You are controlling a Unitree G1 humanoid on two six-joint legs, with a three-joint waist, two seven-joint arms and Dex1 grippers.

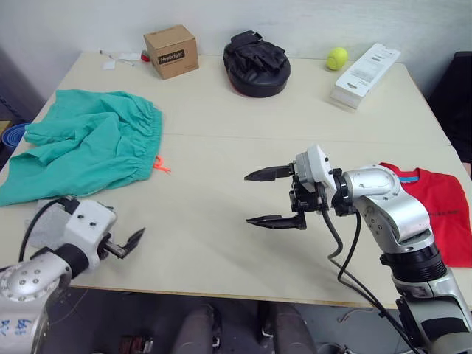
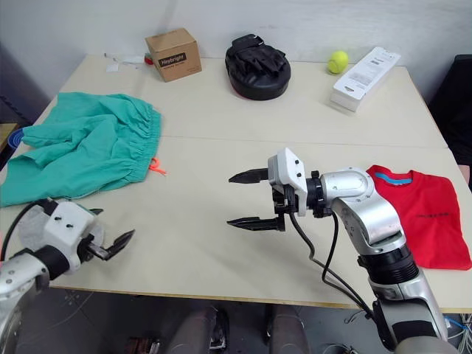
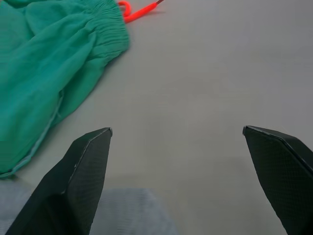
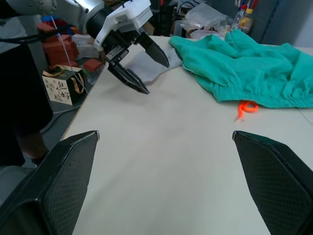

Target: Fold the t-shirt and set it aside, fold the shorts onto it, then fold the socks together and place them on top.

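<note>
Currently the t-shirt [image 2: 414,214] lies folded at the right edge of the head view, a red rectangle with its long axis running from far edge to near edge of the table [image 2: 221,133], blue collar band at the far end. The shorts [image 1: 85,144] lie rumpled in the upper left of the frame, unfolded, long axis roughly left to right, gathered waistband facing frame centre, legs trailing toward the left table edge. Orange drawstring [image 1: 161,165] pokes out from the waistband onto bare tabletop. A grey sock [image 4: 146,65] lies just beside the near hem of the shorts, lower left, partly under the left gripper.

Left gripper [image 1: 131,242]: low over the near left corner, fingers spread wide, holding nothing, tips pointing toward frame centre. Right gripper [image 2: 251,199]: above the bare middle of the table, fingers wide apart one over the other, empty, pointing toward the left of the frame.

Far edge, left to right: cardboard box [image 1: 171,51], black padded mitt [image 1: 257,63], tennis ball [image 1: 337,57], white carton [image 1: 364,74].
</note>
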